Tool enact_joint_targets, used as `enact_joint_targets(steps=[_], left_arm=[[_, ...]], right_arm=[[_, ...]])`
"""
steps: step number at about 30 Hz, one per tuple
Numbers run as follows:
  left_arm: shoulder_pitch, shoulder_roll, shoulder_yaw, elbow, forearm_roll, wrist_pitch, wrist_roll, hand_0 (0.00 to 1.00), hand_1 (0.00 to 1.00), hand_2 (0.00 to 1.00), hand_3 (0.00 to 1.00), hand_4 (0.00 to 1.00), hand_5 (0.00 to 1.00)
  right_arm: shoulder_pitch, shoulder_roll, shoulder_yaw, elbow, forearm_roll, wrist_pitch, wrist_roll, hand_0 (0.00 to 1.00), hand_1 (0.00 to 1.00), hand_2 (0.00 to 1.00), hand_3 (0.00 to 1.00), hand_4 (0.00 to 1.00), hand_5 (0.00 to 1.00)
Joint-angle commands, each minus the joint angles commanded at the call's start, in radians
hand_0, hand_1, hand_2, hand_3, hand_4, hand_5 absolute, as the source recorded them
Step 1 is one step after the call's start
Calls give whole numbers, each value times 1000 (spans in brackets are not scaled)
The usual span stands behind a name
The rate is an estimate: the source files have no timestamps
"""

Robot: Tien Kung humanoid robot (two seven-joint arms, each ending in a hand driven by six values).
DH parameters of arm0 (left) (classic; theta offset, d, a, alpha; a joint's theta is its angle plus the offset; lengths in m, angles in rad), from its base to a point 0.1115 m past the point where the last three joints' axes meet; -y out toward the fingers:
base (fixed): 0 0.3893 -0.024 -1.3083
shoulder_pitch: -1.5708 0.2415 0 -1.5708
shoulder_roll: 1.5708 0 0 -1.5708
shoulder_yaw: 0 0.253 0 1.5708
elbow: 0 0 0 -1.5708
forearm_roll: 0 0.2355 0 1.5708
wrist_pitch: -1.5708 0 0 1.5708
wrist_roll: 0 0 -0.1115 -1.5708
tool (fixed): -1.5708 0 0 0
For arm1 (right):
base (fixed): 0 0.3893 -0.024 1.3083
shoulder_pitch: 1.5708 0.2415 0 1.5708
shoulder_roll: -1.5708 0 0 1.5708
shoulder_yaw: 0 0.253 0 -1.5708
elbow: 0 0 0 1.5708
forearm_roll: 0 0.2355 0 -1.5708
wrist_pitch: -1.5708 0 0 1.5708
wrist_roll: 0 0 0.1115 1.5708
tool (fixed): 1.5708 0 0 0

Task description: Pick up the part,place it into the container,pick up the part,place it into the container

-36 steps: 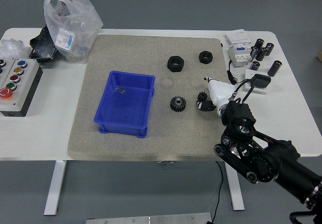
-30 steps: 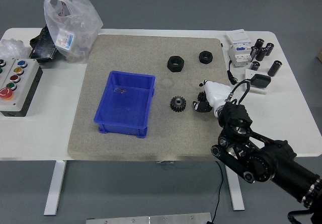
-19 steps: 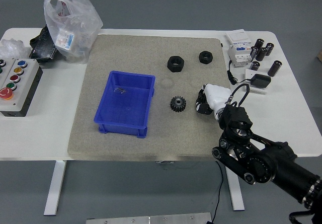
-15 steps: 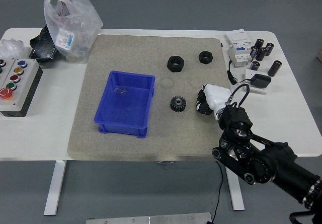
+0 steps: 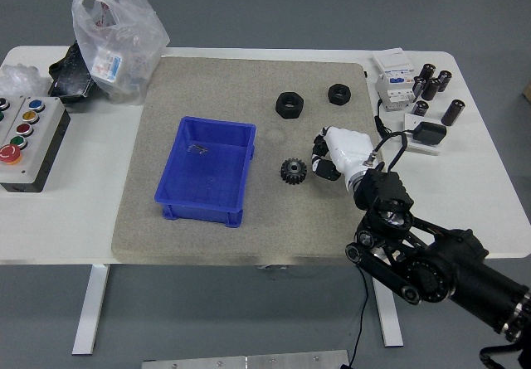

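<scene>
reaching in from the lower right, the right hand (image 5: 333, 158) is hovering with curled fingers, holding a second black gear, just right of the black gear (image 5: 292, 170) at frame centre, beside the blue bin (image 5: 207, 171).

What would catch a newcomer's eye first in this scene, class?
The bright blue container stands out on the grey mat, left of centre. To its right, the robot's white right hand holds a small black gear. Two black nuts lie farther back.
</scene>
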Motion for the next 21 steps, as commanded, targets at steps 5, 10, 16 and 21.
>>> enact_joint_targets(steps=[5, 10, 16, 21], left_arm=[[-2, 1, 4, 0, -2, 0, 0, 612, 603, 589, 618, 589, 360], [-3, 3, 6, 0, -1, -1, 2, 612, 603, 589, 618, 589, 360], [-3, 6, 7, 0, 0, -2, 5, 612, 603, 591, 620, 592, 383], [-3, 5, 7, 0, 1, -2, 6, 612, 604, 591, 621, 592, 389]], right_arm=[[60, 37, -95, 59, -92, -34, 14, 199, 304, 454, 502, 91, 74], [116, 78, -192, 72, -102, -55, 57, 199, 304, 454, 502, 91, 74], [141, 117, -253, 55, -82, -16, 75, 424, 652, 668, 665, 331, 240], [139, 127, -256, 43, -83, -5, 64, 489, 738, 765, 717, 418, 265]])
